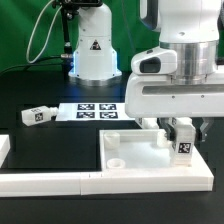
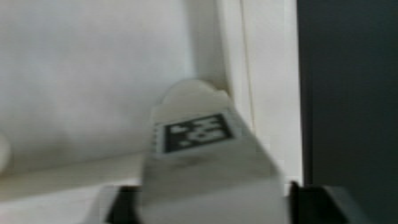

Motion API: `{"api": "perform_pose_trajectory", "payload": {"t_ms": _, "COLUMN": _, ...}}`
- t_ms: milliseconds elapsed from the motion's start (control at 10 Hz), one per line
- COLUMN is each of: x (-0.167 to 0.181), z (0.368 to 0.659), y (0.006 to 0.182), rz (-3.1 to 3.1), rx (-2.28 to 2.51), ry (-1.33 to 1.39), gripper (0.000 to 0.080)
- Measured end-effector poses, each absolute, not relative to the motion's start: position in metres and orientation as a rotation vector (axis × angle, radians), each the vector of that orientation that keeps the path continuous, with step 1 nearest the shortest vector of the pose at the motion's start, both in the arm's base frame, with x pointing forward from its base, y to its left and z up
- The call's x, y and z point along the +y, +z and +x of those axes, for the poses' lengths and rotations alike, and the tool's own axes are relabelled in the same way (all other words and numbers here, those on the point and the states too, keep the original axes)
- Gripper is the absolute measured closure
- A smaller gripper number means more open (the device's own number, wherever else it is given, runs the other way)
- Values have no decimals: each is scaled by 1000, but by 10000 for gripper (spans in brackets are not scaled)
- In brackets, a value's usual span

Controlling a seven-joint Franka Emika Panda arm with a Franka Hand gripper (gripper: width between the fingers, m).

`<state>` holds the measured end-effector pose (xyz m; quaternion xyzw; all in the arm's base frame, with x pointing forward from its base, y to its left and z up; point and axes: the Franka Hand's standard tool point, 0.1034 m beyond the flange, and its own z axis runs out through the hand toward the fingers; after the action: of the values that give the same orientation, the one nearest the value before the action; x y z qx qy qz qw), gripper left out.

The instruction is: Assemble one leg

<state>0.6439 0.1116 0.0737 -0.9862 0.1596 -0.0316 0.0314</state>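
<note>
My gripper (image 1: 184,138) is closing on one leg (image 1: 184,148), a small white peg with a black-and-white tag, upright over the corner of the big white square panel (image 1: 150,170) on the exterior view's right. In the wrist view the leg (image 2: 199,140) sits between the two dark fingers of the gripper (image 2: 214,206), its tip close to the panel's raised rim (image 2: 240,60). I cannot tell whether the leg touches the panel. Another leg (image 1: 35,116) lies on the black table at the exterior view's left.
The marker board (image 1: 95,110) lies behind the panel. The long white L-shaped border bar (image 1: 45,181) runs along the front. The panel has a round hole (image 1: 118,158) near its left corner. The robot base (image 1: 92,55) stands at the back.
</note>
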Motion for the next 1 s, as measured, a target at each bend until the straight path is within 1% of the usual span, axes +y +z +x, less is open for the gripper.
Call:
{"api": "perform_pose_trajectory", "payload": {"t_ms": 200, "x": 110, "z": 644, "y": 73, "rz": -2997, "rx": 688, "ry": -85, "gripper": 510}}
{"api": "perform_pose_trajectory", "payload": {"t_ms": 400, "x": 109, "z": 643, "y": 72, "rz": -2906, "rx": 1007, "ry": -60, "gripper": 511}}
{"api": "perform_pose_trajectory", "payload": {"t_ms": 500, "x": 108, "z": 643, "y": 72, "rz": -2818, "rx": 1211, "ry": -52, "gripper": 511}}
{"api": "perform_pose_trajectory", "payload": {"t_ms": 800, "x": 111, "z": 641, "y": 71, "rz": -2302, "rx": 1931, "ry": 19, "gripper": 511}}
{"api": "perform_pose_trajectory", "payload": {"t_ms": 1000, "x": 112, "z": 641, "y": 71, "rz": -2199, "rx": 2043, "ry": 35, "gripper": 511}}
